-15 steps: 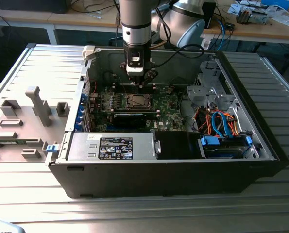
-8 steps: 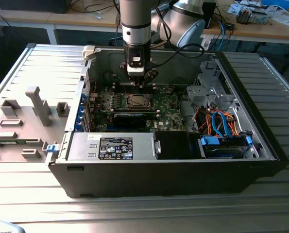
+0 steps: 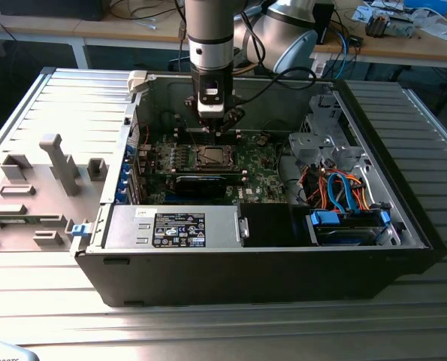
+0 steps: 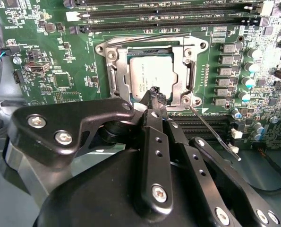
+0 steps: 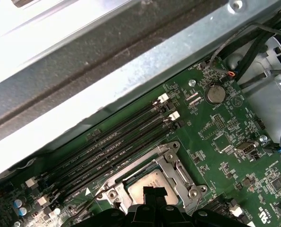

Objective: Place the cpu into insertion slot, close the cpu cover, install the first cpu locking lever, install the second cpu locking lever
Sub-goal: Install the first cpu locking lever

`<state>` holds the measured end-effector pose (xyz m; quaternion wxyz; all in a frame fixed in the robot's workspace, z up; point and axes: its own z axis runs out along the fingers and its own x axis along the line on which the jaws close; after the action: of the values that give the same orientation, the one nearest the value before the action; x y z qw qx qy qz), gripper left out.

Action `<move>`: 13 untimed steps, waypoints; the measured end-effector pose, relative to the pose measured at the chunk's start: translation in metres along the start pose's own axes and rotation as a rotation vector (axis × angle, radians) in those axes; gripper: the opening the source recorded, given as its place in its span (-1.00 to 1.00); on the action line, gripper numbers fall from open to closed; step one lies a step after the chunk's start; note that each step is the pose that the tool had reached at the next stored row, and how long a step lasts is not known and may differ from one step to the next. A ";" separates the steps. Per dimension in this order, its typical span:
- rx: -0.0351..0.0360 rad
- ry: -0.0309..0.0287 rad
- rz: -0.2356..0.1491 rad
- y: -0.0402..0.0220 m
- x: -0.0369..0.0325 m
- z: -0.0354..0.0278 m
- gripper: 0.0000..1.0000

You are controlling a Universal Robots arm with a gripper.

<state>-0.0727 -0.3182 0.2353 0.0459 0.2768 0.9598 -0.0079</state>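
Note:
The cpu point(image 4: 149, 71) lies flat in the insertion slot point(image 4: 111, 53) on the green motherboard, its dull silver top showing through the window of the cpu cover point(image 4: 186, 71), which lies down over it. My gripper point(image 4: 155, 93) hangs just above the socket, its black fingers shut with nothing between them. One thin wire lever point(image 4: 215, 135) juts out diagonally from the socket corner, off its catch. A second lever point(image 4: 145, 37) runs along the socket side by the memory slots. In the first wrist view the gripper point(image 5: 149, 191) overlaps the cpu point(image 5: 154, 180). The exterior view shows the gripper point(image 3: 212, 129) over the socket point(image 3: 210, 156).
Long memory slots point(image 5: 116, 137) run beside the socket, with the case's metal wall point(image 5: 131, 71) just beyond. Inside the open case point(image 3: 403, 226) are a power supply point(image 3: 170, 229), a drive cage with blue and orange cables point(image 3: 343, 188), and capacitors point(image 4: 246, 80) near the socket.

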 end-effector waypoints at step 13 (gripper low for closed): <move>-0.0025 0.0003 -0.026 0.0000 0.0000 0.0000 -0.79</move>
<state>-0.0727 -0.3182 0.2353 0.0461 0.2641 0.9634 -0.0073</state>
